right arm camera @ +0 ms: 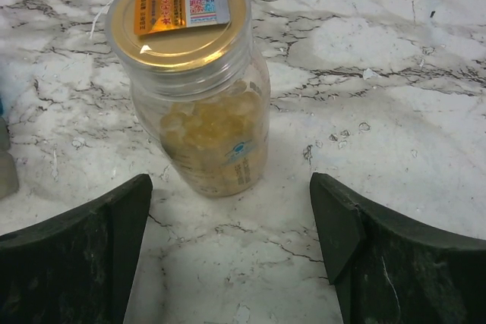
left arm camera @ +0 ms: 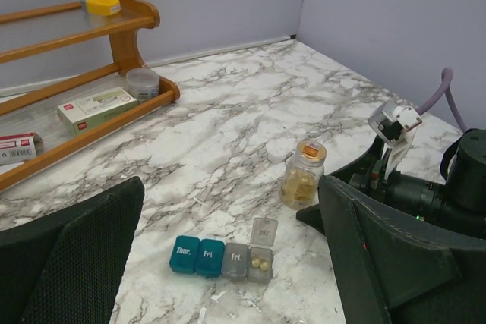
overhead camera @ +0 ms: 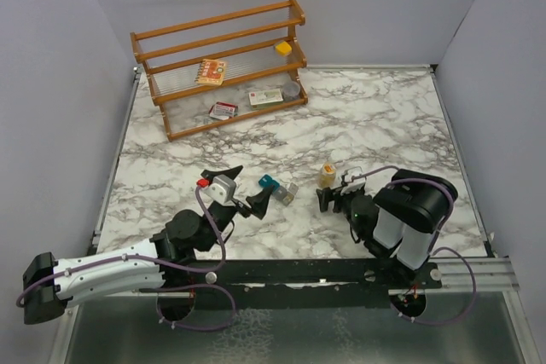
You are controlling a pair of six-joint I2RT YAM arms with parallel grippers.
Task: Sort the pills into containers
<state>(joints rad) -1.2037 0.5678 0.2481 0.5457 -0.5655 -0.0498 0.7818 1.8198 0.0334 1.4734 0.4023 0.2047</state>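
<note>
Round clear-plastic pill bottle [right arm camera: 196, 104], veined marble tabletop [right arm camera: 395, 73]

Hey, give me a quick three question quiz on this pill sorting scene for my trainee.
1. True or false: the clear plastic pill bottle with the gold cap stands upright, capped.
2. Which end of the strip of small square pill compartments has its lid up? A teal, B grey, C neither.
3. Fill in: the right gripper has its jaws ___.
Key: 1 true; 2 B; 3 open.
</note>
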